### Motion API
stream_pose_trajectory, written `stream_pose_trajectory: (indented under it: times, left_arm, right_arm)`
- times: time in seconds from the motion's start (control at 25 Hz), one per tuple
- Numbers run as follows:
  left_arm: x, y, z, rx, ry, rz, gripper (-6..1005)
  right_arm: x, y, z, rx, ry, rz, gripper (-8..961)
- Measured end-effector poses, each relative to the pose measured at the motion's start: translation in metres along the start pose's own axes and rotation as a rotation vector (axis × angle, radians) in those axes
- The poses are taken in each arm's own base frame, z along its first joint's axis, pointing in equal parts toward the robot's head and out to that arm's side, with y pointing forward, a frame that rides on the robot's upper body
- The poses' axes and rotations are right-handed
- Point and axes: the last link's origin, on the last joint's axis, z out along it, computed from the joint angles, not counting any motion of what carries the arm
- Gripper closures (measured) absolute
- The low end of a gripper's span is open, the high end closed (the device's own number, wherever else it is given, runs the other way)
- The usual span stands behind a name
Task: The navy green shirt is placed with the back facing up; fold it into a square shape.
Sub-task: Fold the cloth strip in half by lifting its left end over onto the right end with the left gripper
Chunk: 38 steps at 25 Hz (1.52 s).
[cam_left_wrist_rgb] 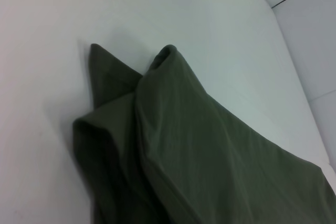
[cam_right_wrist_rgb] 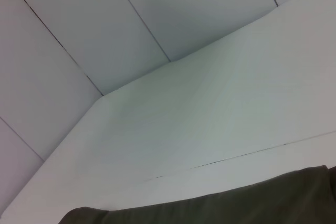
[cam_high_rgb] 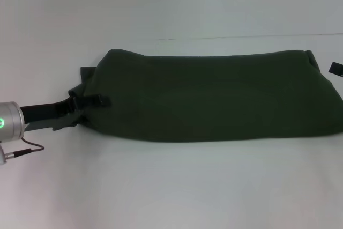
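The navy green shirt (cam_high_rgb: 214, 97), a large dark olive-green soft cotton T-shirt, lies folded into a long band across the middle of the white table (cam_high_rgb: 161, 186), plain side up, its right end reaching the edge of the head view. At its left end a sleeve corner and a fold of cloth bunch up (the left wrist view shows them raised off the surface in two peaks). The left gripper (cam_high_rgb: 90, 100), black-fingered on a silver wrist, sits at that left end with its jaws wide apart at the shirt's edge. Of the right gripper (cam_high_rgb: 336, 68) only a small dark piece shows at the shirt's far right end; whether its jaws are apart or together cannot be told. The table is smooth and bare white, meeting pale panelled walls (cam_right_wrist_rgb: 79, 24) behind.
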Motion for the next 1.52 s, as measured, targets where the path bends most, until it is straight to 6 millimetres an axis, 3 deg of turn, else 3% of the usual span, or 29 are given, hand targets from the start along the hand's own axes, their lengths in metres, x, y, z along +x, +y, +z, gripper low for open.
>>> stream_pose_trajectory:
  times: [0.56,0.76,1.24,1.44,1.52]
  left_arm:
    - [-0.004,-0.001,0.002,0.001,0.004,0.007,133]
    - [-0.002,-0.006,0.001,0.025,0.024,0.036,323]
    - [-0.001,-0.01,0.0,0.046,0.04,0.073,563]
    - [-0.004,-0.015,-0.004,0.053,0.057,0.055,765]
    - [-0.006,-0.018,-0.007,0.046,0.078,0.04,970]
  right_arm:
    - [-0.002,0.001,0.001,0.0,-0.001,-0.007,35]
    - [-0.002,0.0,0.001,0.0,-0.001,-0.01,35]
    - [-0.002,0.001,0.001,0.0,-0.001,-0.01,36]
    - [0.0,0.001,0.002,0.0,-0.002,-0.008,36]
    - [0.0,0.001,0.003,0.0,-0.003,-0.006,36]
